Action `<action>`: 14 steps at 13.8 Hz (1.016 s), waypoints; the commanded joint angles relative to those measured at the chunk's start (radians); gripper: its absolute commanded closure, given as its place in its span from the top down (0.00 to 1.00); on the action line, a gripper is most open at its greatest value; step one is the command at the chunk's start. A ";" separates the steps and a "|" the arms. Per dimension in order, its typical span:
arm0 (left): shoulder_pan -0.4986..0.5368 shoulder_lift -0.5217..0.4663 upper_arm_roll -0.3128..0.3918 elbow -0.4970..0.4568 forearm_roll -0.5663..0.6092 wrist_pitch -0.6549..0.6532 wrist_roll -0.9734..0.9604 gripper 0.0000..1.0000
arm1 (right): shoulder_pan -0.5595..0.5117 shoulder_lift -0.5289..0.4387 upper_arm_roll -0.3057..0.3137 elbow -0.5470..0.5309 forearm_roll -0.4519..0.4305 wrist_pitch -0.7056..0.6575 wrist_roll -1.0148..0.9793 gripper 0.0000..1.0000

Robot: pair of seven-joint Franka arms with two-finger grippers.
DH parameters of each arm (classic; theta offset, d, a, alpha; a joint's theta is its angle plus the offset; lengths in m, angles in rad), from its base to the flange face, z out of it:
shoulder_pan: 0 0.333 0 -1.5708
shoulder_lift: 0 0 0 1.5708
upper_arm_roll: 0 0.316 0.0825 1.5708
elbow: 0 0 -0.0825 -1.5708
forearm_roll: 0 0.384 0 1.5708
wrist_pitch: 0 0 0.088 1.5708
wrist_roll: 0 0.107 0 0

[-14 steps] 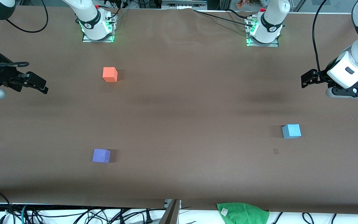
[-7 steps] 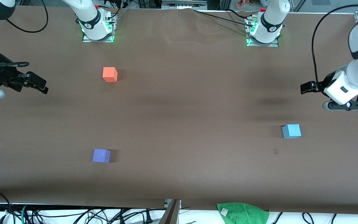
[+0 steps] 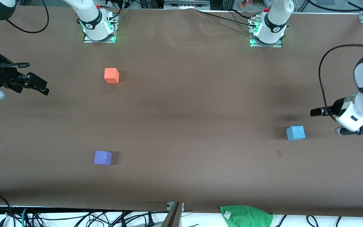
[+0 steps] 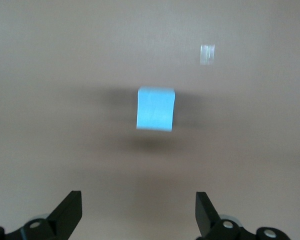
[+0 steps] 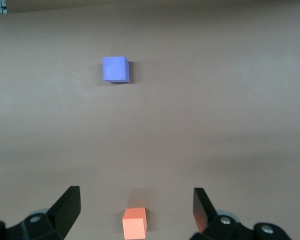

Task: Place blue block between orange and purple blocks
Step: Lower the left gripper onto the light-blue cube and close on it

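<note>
The blue block (image 3: 295, 132) sits on the brown table toward the left arm's end; it also shows in the left wrist view (image 4: 156, 109). My left gripper (image 3: 316, 112) is open and empty, well above the blue block (image 4: 138, 212) and a little to the side of it. The orange block (image 3: 111, 75) and the purple block (image 3: 102, 157) sit toward the right arm's end, the purple one nearer to the front camera. Both show in the right wrist view, orange (image 5: 135, 223) and purple (image 5: 115, 68). My right gripper (image 3: 38, 85) is open and empty and waits at its end of the table (image 5: 136, 197).
A green cloth (image 3: 246, 215) lies at the table edge nearest the front camera. A small tape mark (image 3: 279, 153) is on the table near the blue block. The arm bases (image 3: 99, 30) stand along the farthest edge.
My left arm has swung down and toward the front camera, bringing its gripper closer to the blue block. The right arm and all three blocks have not moved.
</note>
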 commanded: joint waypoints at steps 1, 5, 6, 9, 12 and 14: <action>-0.008 0.118 -0.005 0.041 0.011 0.120 0.003 1.00 | -0.004 -0.001 0.005 0.008 0.017 -0.002 -0.016 0.99; -0.034 0.203 -0.014 0.024 0.012 0.255 0.006 1.00 | -0.009 -0.001 0.005 0.008 0.017 -0.001 -0.016 0.99; -0.034 0.213 -0.014 0.006 0.014 0.291 0.006 1.00 | -0.009 -0.001 0.005 0.008 0.017 -0.001 -0.016 0.99; -0.031 0.215 -0.014 -0.041 0.122 0.339 0.080 1.00 | -0.007 -0.001 0.005 0.008 0.017 -0.001 -0.016 0.99; -0.025 0.226 -0.014 -0.085 0.132 0.385 0.106 1.00 | -0.006 -0.001 0.005 0.008 0.017 -0.001 -0.016 0.99; -0.015 0.226 -0.015 -0.099 0.135 0.396 0.108 1.00 | -0.003 -0.001 0.005 0.008 0.016 -0.002 -0.016 0.99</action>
